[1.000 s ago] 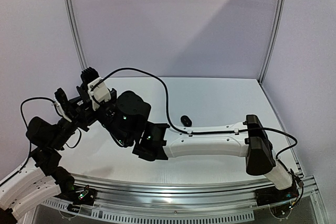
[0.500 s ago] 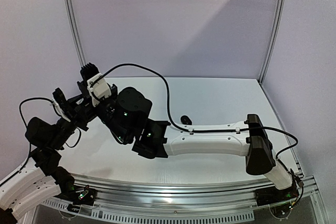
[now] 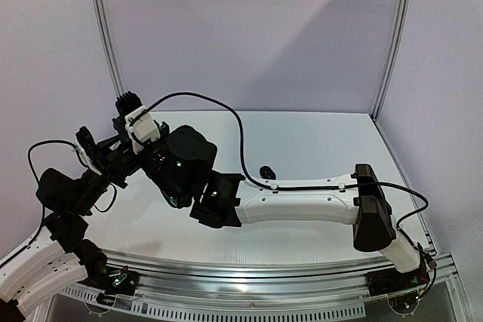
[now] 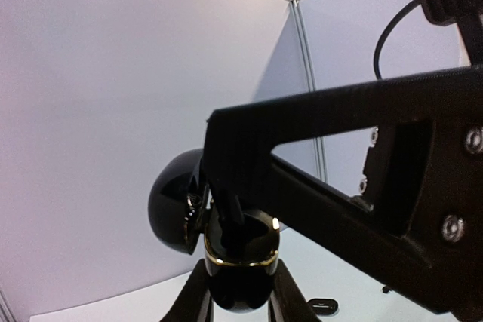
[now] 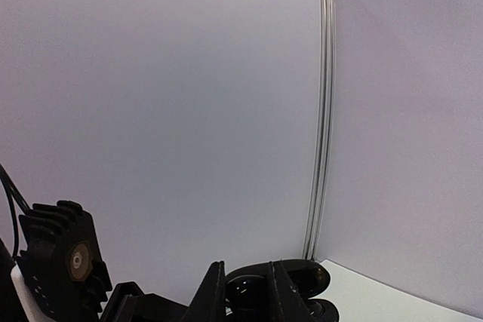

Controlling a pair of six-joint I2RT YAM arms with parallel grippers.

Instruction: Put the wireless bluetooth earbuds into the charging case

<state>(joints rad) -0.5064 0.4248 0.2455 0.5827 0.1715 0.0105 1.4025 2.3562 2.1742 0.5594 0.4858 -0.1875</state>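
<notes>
Fingertips, case interior and one small object are left unresolved

In the overhead view, both sets of fingertips are lost among black arm parts near the left edge of the worktop (image 3: 332, 141). A small dark object (image 3: 266, 172) near the worktop's middle is close to a cable (image 3: 243, 145) and is too small to be identified. In the left wrist view, the left gripper (image 4: 240, 288) is cropped by the bottom edge. The inside of the charging case (image 4: 240, 250) is blocked by a finger (image 4: 225, 194) of the right gripper (image 5: 247, 284), so whether an earbud lies there cannot be told. In the right wrist view, the glossy black shape between the cropped fingers cannot be named.
</notes>
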